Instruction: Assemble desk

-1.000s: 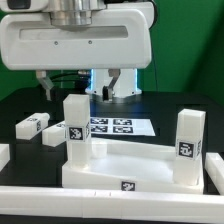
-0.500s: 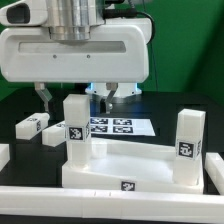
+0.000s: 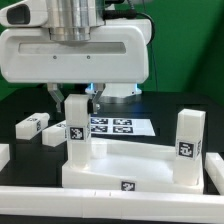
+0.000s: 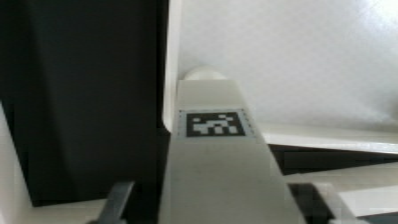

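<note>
- Pincer [image 3: 77, 98] is set narrow astride the upright leg block [image 3: 75, 135]; a grip cannot be told
- That block is stood in the tray-like top's [image 3: 130, 158] corner at the exterior view's left, a second leg [image 3: 188, 145] at the right, open room between
- A loose leg [image 3: 32, 125] and the marker board [image 3: 120, 127] are laid on the black desk [image 3: 15, 105]

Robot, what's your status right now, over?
Jaws either side of upright leg, grip unconfirmed. Leg stands on desk top, exterior view's left end. Nothing visible in the way.
</note>
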`<state>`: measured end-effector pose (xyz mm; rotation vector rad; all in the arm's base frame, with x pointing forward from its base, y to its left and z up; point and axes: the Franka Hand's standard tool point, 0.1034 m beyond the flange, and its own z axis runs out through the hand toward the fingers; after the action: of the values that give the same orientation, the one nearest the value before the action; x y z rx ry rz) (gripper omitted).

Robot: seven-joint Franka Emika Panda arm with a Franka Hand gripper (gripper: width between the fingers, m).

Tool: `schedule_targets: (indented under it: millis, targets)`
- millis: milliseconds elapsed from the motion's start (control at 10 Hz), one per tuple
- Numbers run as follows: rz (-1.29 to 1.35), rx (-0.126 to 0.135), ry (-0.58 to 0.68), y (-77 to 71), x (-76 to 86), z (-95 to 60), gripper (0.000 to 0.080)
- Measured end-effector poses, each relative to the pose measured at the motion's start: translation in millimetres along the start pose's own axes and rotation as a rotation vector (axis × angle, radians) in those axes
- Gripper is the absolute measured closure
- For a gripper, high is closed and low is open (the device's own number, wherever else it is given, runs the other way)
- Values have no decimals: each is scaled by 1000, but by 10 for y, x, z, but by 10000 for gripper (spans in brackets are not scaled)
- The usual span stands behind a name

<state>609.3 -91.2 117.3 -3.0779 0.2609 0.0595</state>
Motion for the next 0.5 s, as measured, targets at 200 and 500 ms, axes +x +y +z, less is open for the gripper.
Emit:
schedule_targets:
  millis: [200,500]
  targets:
    - [9,0,0,0,0,0,511]
    - [151,6,0,-9,0,1,511]
